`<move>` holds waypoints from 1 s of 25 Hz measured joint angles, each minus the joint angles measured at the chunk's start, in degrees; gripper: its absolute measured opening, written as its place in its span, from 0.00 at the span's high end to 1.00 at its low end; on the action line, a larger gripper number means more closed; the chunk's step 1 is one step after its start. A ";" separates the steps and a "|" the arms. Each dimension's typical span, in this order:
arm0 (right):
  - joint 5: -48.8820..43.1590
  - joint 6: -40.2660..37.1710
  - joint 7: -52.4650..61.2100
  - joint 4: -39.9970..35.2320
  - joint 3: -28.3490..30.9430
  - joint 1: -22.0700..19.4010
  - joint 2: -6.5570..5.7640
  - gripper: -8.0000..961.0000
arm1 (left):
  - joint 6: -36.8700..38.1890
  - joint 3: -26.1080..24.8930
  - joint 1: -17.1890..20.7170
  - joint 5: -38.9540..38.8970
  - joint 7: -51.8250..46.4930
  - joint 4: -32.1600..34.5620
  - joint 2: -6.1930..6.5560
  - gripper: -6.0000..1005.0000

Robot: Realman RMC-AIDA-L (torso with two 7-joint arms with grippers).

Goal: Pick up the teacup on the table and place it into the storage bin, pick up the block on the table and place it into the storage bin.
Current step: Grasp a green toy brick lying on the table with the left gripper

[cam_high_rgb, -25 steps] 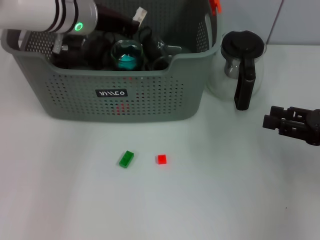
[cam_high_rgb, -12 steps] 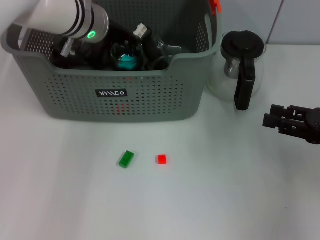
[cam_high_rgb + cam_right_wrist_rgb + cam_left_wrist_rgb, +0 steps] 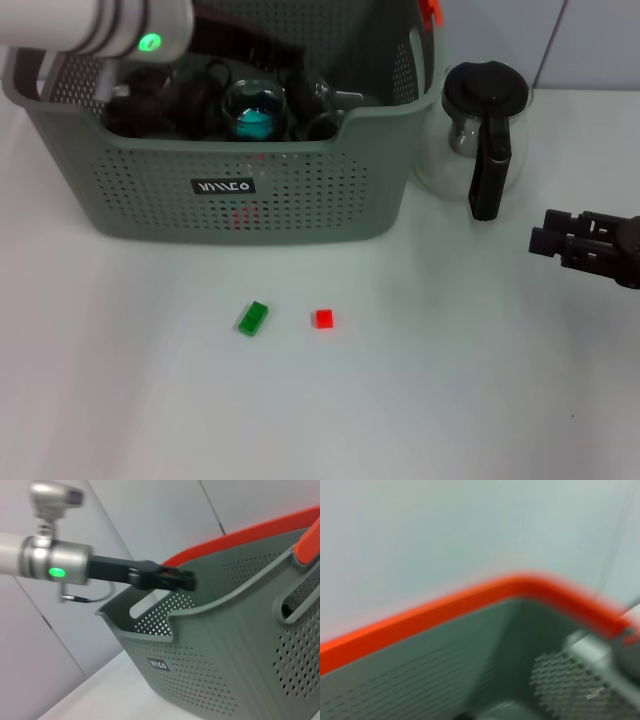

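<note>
Green block [image 3: 253, 318] on table, well apart from left gripper [image 3: 170, 578] over storage bin [image 3: 300, 190]; gripper state unclear.

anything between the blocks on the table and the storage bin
Nothing visible: bare table lies between the green block, the red block and the storage bin; only its front wall must be cleared.

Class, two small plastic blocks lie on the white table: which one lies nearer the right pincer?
The small red cube-shaped block. It lies on the side toward the right pincer; the longer green block sits beside it, farther off.
</note>
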 joint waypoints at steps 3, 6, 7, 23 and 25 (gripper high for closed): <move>0.00 0.21 0.00 0.06 0.01 -0.13 0.01 0.37 | 6.15 -1.02 6.54 -10.65 1.92 9.35 0.52 0.57; 0.00 0.38 0.00 0.12 0.02 -0.16 0.01 0.37 | 13.23 -5.20 11.36 -19.74 4.99 14.72 0.92 0.43; 0.00 0.39 0.00 0.12 0.02 -0.18 0.00 0.37 | 16.30 -6.87 12.59 -22.43 6.48 15.57 0.96 0.38; -0.31 0.17 0.07 0.01 0.02 0.00 0.00 0.37 | 45.66 -9.15 17.68 -17.81 22.02 15.09 0.18 0.33; -0.33 0.17 0.11 0.01 0.02 -0.05 0.00 0.37 | 44.86 -6.09 17.61 -15.81 21.34 14.31 0.12 0.33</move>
